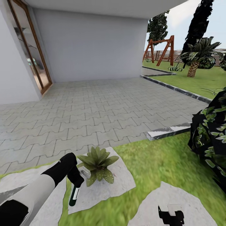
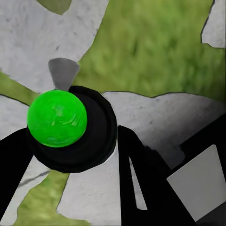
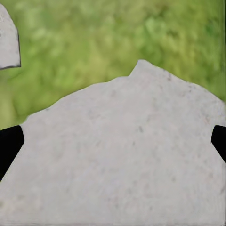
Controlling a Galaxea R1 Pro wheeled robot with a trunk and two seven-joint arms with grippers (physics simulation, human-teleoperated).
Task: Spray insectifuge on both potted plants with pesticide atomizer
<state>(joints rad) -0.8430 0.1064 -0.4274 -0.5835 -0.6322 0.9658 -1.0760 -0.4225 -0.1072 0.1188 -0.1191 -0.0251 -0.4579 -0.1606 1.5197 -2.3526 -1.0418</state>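
The black left gripper (image 1: 75, 185) is pinching the dark green slim spray bottle (image 1: 74, 195), hanging at seven o'clock of the small green-leaved potted plant (image 1: 97, 164) on a pale stepping stone (image 1: 121, 185). The right gripper (image 1: 171, 216) is hovering with jaws spread over another stone (image 3: 122, 160).

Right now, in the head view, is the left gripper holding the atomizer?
Yes, the left gripper is closed around the dark green pesticide atomizer, which hangs below it beside the potted plant.
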